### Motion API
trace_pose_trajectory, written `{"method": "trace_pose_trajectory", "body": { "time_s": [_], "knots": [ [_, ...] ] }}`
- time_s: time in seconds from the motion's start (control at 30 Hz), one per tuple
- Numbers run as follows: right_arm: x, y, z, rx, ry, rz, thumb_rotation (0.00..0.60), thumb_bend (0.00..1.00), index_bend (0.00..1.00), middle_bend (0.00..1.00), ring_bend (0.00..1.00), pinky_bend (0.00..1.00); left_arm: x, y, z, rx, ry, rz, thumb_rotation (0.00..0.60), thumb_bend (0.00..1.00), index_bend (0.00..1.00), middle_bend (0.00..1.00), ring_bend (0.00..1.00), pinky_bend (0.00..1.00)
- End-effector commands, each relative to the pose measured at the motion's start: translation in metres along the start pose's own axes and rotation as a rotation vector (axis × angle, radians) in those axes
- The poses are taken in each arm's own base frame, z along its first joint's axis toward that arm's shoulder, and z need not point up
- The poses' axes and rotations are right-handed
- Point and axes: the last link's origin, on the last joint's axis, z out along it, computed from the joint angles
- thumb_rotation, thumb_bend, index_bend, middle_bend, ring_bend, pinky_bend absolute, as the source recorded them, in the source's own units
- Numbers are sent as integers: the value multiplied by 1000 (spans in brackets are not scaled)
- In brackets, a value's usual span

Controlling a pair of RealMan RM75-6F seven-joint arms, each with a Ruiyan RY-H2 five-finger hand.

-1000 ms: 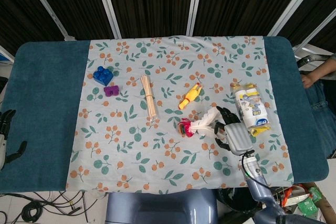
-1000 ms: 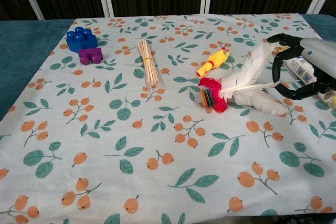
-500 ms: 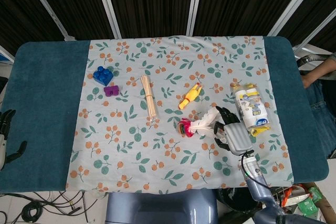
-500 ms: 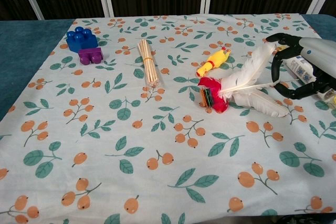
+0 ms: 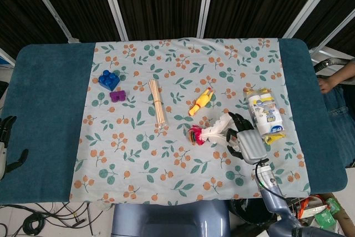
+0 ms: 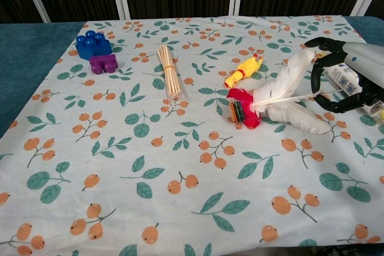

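My left hand (image 5: pixel 6 145) is held above the far left edge of the teal-covered worktop (image 5: pixel 47 115), fingers apart, holding nothing, well apart from every item.

On the floral-print cloth (image 5: pixel 138 154), moving rightward: a blue studded plastic block (image 5: pixel 109 79) with a smaller purple plastic block (image 5: pixel 117 96) just beside it; a banded bundle of thin wooden sticks (image 5: pixel 157 109); a yellow rubber chicken toy (image 5: pixel 200 102).

Next comes the white-feathered shuttlecock with a red base (image 6: pixel 264 104). It lies on its side on the cloth, base toward the centre, feathers pointing toward my right hand (image 6: pixel 348 76).

The right hand is partly spread, its dark fingers (image 6: pixel 321 45) curved around the feather tips. Whether they are touching the feathers or only close to them, I cannot tell from either view; nothing is lifted or visibly pinched. Just beyond the hand lies a white and yellow plastic pack of white rolls.

Compared with the frames one second and half a second back, nothing has shifted: hand posture and shuttlecock position are unchanged. I judge this a pause at the grasp point, with closure not yet made.
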Motion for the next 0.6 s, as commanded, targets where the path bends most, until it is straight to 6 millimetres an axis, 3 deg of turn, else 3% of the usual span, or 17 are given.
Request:
{"method": "trace_pose_trajectory", "body": {
  "time_s": [0.03, 0.3, 0.6],
  "knots": [
    [0, 0, 0, 1, -1, 0, 600, 367, 602, 38, 57, 152, 0, 0, 0, 0, 0, 0, 600, 316, 41, 60, 12, 50],
    [3, -4, 5, 16, -1, -12, 600, 367, 608, 38, 57, 152, 0, 0, 0, 0, -2, 1, 600, 316, 41, 60, 12, 50],
    [15, -30, 22, 96, 15, -60, 600, 367, 615, 38, 57, 152, 0, 0, 0, -2, -1, -1, 600, 315, 41, 60, 12, 50]
  ]
}}
